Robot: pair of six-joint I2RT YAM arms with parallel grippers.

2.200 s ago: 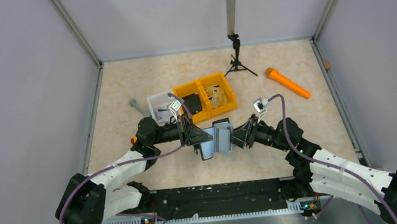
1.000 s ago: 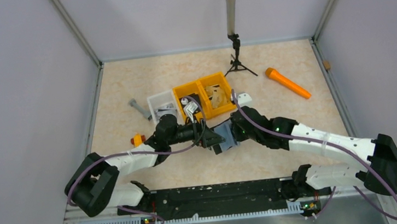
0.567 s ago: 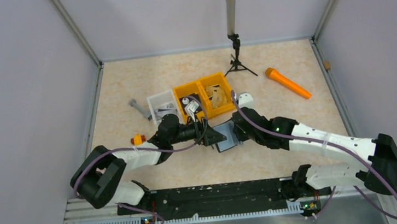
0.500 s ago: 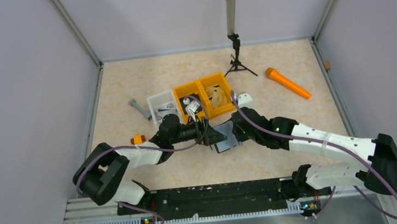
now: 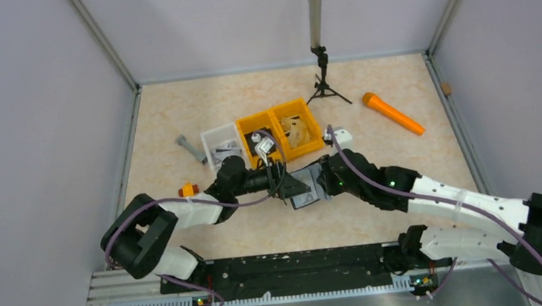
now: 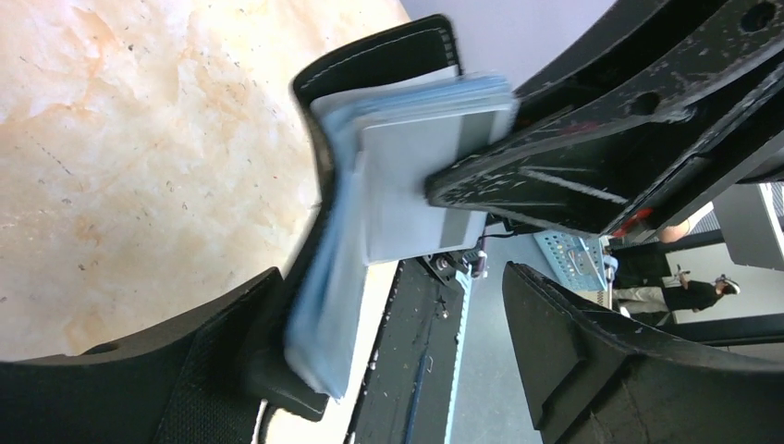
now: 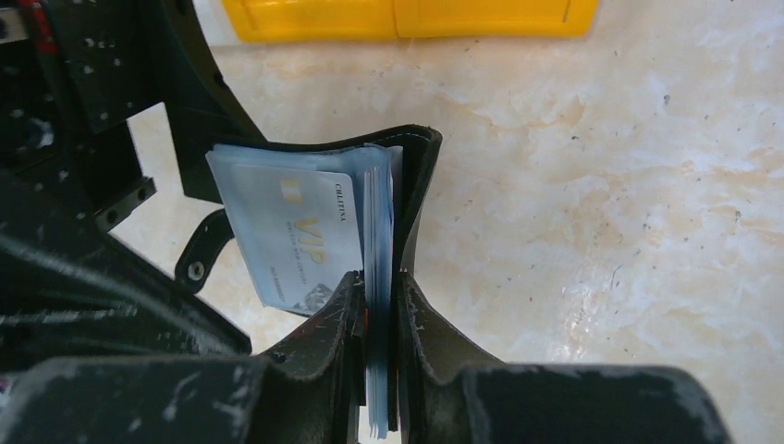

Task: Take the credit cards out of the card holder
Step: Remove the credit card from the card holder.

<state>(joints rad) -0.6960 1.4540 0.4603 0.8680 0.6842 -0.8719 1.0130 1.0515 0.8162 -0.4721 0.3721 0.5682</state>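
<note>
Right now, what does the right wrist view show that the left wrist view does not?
Only the right wrist: a VIP card, a yellow bin, both fingers of the right hand shut on the card holder. Only the left wrist: a plain grey card, the left hand open around the holder. Both: the pale blue lining, the table.

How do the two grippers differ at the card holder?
The right gripper is shut, pinching the edge of the card holder; the left gripper is wide open, its jaws flanking the holder. The left reaches in from the left, the right from the right. Both meet at the holder.
</note>
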